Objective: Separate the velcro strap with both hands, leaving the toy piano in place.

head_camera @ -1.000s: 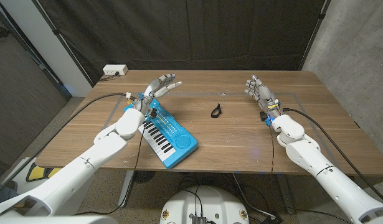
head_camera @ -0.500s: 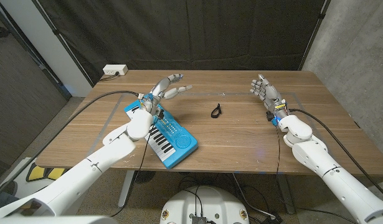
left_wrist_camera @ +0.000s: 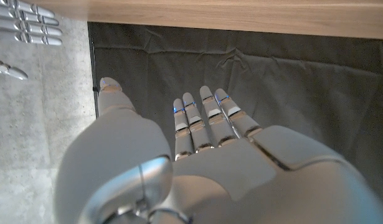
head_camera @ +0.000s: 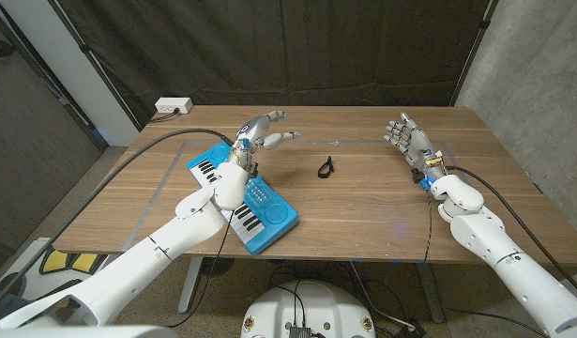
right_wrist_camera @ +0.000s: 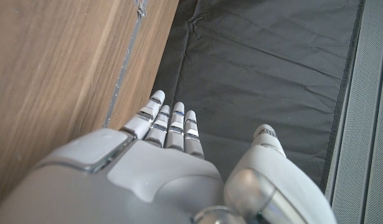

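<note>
Velcro strap lies between both hands, untouched.
Left hand and right hand: fingers spread, holding nothing; toy piano under left forearm.

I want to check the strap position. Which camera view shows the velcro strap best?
The head view: the velcro strap lies on the table between the hands, untouched. The wrist views look past it to the dark curtain.

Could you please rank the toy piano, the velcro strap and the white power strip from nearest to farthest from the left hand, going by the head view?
From the left hand:
1. Toy piano, just below the hand, on the table's left half.
2. Velcro strap, to the hand's right, near the table's middle.
3. White power strip, on the table's far left corner.
</note>
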